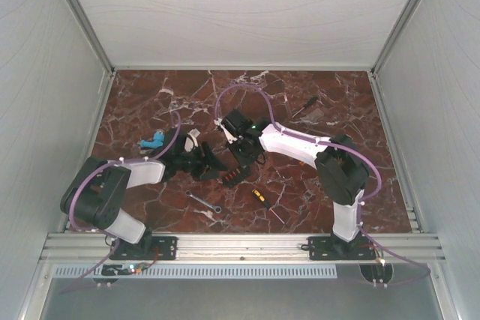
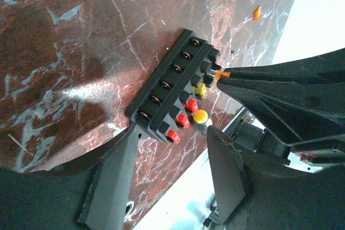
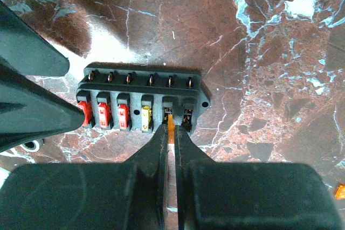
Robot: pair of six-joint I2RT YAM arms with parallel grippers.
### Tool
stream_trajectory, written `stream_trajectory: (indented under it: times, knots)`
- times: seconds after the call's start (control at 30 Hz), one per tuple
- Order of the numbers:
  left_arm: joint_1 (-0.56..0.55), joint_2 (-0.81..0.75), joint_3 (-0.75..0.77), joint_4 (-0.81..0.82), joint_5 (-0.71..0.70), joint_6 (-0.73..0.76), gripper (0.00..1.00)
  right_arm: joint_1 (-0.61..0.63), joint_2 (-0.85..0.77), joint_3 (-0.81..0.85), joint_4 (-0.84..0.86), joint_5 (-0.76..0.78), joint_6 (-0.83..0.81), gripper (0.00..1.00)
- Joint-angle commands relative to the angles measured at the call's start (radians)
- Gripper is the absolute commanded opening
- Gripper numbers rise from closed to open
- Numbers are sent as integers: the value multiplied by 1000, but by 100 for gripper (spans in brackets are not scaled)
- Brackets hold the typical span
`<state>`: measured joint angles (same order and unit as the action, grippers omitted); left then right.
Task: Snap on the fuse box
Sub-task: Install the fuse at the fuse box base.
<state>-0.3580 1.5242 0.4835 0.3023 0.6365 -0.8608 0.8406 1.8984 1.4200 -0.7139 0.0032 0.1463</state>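
The fuse box [image 1: 231, 177] is a small black block lying flat on the marble in front of both arms. In the right wrist view the fuse box [image 3: 143, 98] holds three red fuses and one yellow in its front row, with the two right-hand slots bare. My right gripper [image 3: 170, 127] is shut on a thin orange fuse [image 3: 171, 121] whose tip sits at the second slot from the right. My left gripper [image 2: 171, 131] is open. Its fingers [image 2: 113, 181] stand at the near end of the fuse box [image 2: 172, 87], on either side of it.
A yellow-and-black screwdriver [image 1: 264, 201] and a silver wrench [image 1: 204, 201] lie near the front edge. A blue part [image 1: 152, 141] sits at the left and a dark tool [image 1: 304, 108] at the back right. A loose orange fuse [image 2: 257, 13] lies on the marble.
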Motion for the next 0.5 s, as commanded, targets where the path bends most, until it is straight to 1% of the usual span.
stream_trajectory:
  times: [0.0, 0.23, 0.47]
  knots:
    - [3, -27, 31, -67, -16, 21, 54, 11, 25, 14, -15, -9, -19, 0]
    - [-13, -25, 29, -77, 5, 15, 52, 16, 42, 16, -31, -15, -17, 0]
    - [-51, 21, 32, -42, 13, -9, 50, 24, 43, 26, -51, 11, 11, 0]
